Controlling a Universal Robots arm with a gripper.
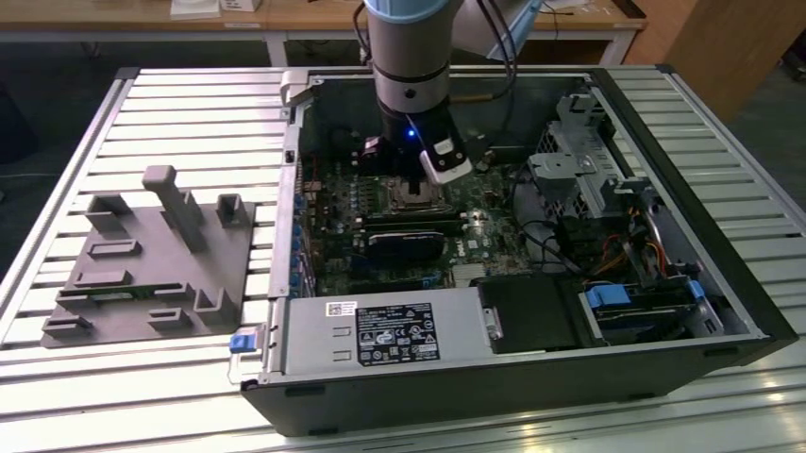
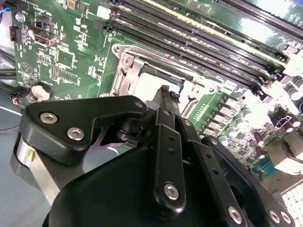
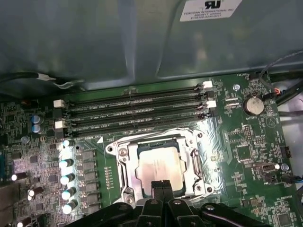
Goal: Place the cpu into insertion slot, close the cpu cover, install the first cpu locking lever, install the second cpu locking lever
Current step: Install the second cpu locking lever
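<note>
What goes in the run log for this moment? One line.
gripper: shut, empty, over socket edge | cpu: seated in insertion slot | cpu cover: down around cpu

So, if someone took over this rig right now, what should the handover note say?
Gripper: fingers together, holding nothing, poised low over the socket edge in both wrist views.
Cpu: already seated in the insertion slot on the motherboard, beside the memory slots.
Cpu cover: appears down around the chip, silver frame visible on all sides.
Locking levers: whether they are latched cannot be told.
Done: cpu placed, cover apparently closed. Left: both locking levers, unless already latched.
</note>
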